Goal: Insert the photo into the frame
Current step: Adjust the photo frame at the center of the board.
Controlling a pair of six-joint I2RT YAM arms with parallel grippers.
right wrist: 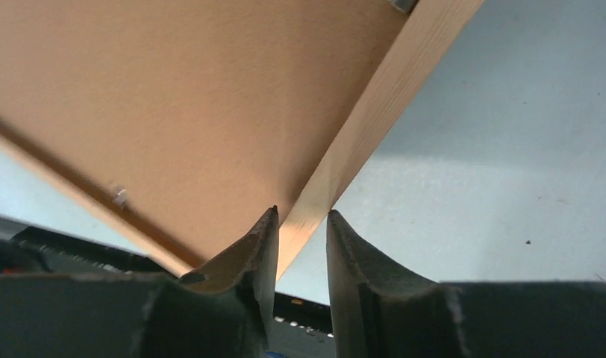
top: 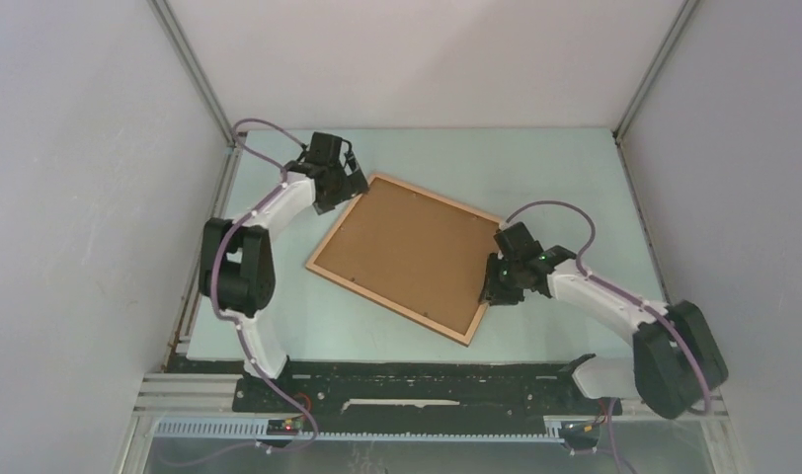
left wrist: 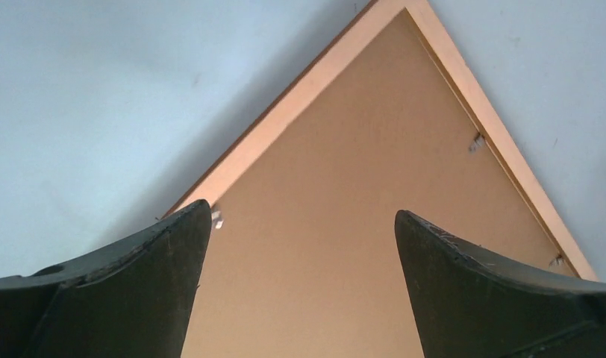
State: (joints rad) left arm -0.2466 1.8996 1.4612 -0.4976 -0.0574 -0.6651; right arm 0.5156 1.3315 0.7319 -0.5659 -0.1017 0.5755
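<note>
Thin light orange-brown wooden frame (left wrist: 300,93)

No legible text, label, brand, number or sign on any surface in the three views.

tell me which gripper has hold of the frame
The right gripper: its jaws are around the frame but opening, letting go of its side rail. The left gripper hangs wide open above the far corner, holding nothing.
</note>
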